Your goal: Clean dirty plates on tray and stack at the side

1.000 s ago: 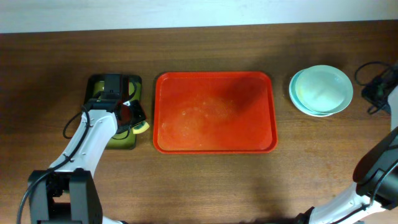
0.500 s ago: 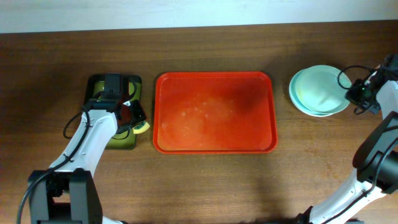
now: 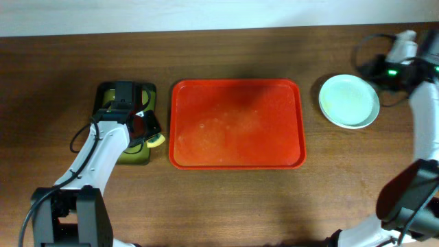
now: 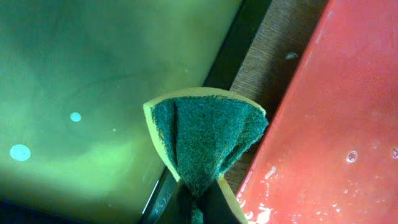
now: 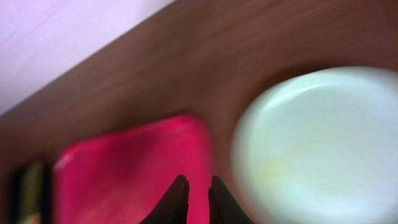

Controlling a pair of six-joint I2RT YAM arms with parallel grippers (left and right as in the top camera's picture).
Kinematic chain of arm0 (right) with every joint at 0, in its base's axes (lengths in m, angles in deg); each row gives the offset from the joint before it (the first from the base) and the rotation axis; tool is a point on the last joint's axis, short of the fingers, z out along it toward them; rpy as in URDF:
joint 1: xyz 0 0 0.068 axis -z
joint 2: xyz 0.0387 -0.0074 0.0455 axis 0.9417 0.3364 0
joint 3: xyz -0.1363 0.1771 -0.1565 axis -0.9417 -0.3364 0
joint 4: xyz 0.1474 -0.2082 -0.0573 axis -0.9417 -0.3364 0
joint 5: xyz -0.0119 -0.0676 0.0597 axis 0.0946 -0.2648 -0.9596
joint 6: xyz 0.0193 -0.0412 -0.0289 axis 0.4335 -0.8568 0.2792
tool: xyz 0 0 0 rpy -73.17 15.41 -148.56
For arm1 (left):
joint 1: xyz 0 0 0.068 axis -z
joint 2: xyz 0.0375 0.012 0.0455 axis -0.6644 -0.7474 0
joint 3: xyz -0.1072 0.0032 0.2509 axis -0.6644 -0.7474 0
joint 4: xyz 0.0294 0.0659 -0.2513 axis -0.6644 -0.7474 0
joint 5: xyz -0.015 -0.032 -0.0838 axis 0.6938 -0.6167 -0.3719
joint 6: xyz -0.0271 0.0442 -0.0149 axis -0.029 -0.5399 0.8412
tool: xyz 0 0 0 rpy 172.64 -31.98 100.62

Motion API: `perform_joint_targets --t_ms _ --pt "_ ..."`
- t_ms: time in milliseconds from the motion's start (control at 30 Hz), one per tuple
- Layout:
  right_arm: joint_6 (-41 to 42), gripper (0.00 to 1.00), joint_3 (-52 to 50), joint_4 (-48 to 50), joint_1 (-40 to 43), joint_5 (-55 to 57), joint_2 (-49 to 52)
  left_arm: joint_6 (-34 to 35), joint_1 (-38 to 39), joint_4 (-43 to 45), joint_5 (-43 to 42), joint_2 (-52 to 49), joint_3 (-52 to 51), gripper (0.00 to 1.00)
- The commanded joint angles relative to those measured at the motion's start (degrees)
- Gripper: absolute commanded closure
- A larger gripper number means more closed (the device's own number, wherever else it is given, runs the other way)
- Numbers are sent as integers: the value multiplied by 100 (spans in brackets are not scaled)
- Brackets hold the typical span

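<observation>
The right tool [image 5: 196, 186] has pulled back, nearly closed and empty, from the plates [image 3: 349, 101] stacked on the desk [image 3: 240, 206] right of the bare tray [image 3: 236, 123], far from the left tool [image 4: 199, 208] pinching a sponge [image 4: 202, 140].

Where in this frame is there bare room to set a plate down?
The tray holds nothing, only wet speckles. Bare table: the narrow strip between it and the plates, and the wide front band along the near edge. Crowded: the gap between the dark tray and the red one, where the left gripper pinches the sponge.
</observation>
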Motion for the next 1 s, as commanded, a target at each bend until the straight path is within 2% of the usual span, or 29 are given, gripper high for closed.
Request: perform_joint_targets --t_ms 0,67,100,133,167,300,433,600,700,733,767,833,867,900,933,967 --pt "-173 85 -61 -380 -1296 -358 236 -92 -20 2 -129 -7 -17 100" --pt "-168 82 -219 -468 -2105 734 302 -92 -20 2 -129 -7 -17 100" --pt "-168 71 -313 -466 -2575 1325 363 -92 -20 0 -129 -7 -17 100" --pt "-166 26 -365 -461 -3040 1766 468 -92 -20 -2 -129 -7 -17 100" --pt "-166 2 -378 -463 -3427 1980 588 -92 -20 -4 -129 -7 -17 100" --pt "-168 2 -415 -404 -4175 2020 824 -92 -20 -2 -168 -7 -17 100" --pt "-170 2 -420 55 -4389 2155 852 -92 -74 179 -146 74 7 100" --pt "-168 2 -420 103 -4378 2190 852 490 -1285 1040 -103 146 24 100" --pt "-168 2 -420 149 -4376 2190 852 492 -1335 1108 -107 -234 22 100" --pt "-170 2 -420 149 -4374 2192 852 492 -1327 1185 -109 -470 22 92" --pt "-170 2 -420 162 -4374 2192 852 490 -1327 1325 -107 -643 22 76" --pt "-170 2 -420 166 -4374 2192 852 490 -1327 1482 -107 -754 22 69" --pt "-170 2 -420 186 -4374 2194 852 490 -1327 1598 -105 -756 22 57" --pt "-168 2 -420 186 -4374 2190 852 490 -1333 1683 -109 -741 44 27" --pt "-168 2 -420 184 -4374 2190 852 485 -1357 1606 -251 -669 149 11" --pt "-168 2 -420 160 -4374 2190 852 420 -1405 1172 -713 -402 393 3"
